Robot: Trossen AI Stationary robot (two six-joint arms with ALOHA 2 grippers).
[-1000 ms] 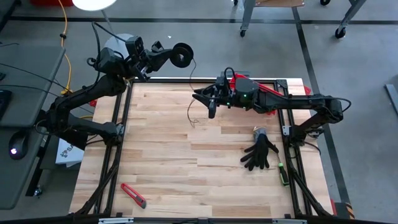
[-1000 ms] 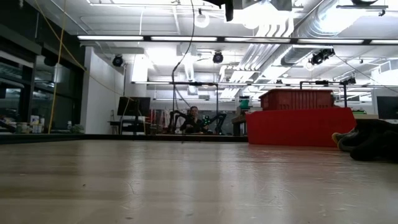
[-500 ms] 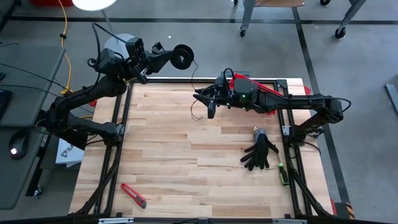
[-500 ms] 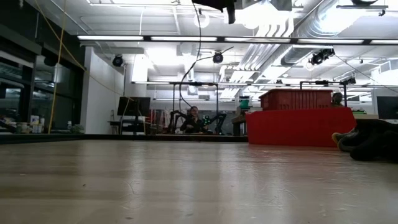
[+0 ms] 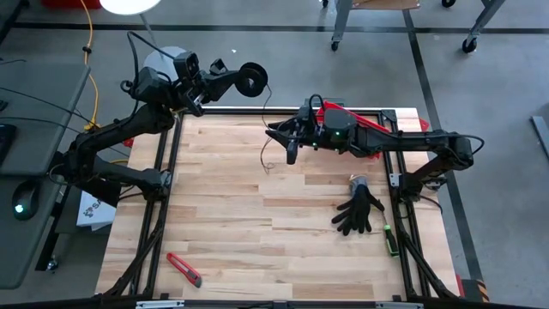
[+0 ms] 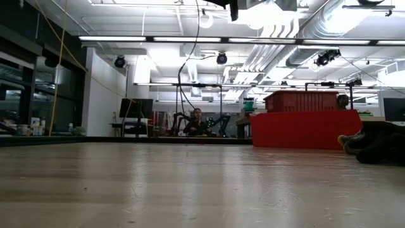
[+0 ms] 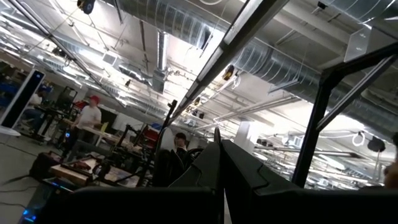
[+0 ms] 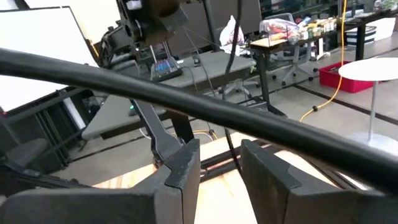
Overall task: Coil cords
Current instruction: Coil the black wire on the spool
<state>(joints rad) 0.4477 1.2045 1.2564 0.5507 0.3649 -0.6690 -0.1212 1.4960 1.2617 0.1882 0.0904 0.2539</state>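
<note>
My left gripper point(image 5: 232, 80) is raised beyond the table's far left corner, shut at a small round black spool point(image 5: 251, 78). A thin dark cord point(image 5: 266, 129) runs from the spool down to my right gripper point(image 5: 289, 148), which is held level above the far middle of the table. Its fingers stand apart with the cord point(image 8: 233, 155) passing between them; I cannot tell whether they touch it. Below that gripper the cord's slack point(image 6: 183, 88) hangs in a curve, clear of the table. My left gripper holds the spool at its fingertips, reaching out and tilted upward toward the table's right, and the spool point(image 5: 251, 78) is lifted clear beyond the far edge. The fingers point(image 7: 219, 163) are closed together. The gripper itself hides which part of the spool they have.
A black glove point(image 5: 358, 212) and a small grey object point(image 5: 358, 182) lie at the right. A red bin point(image 6: 304, 126) stands at the far right, under my right arm. A red cutter point(image 5: 184, 269) lies near the front left, and a green tool point(image 5: 390, 240) by the right edge.
Both arms have kept still. The hanging slack of the cord below my right gripper has swung and changed its curve, bowing out into a wider loop and drawing back in.
</note>
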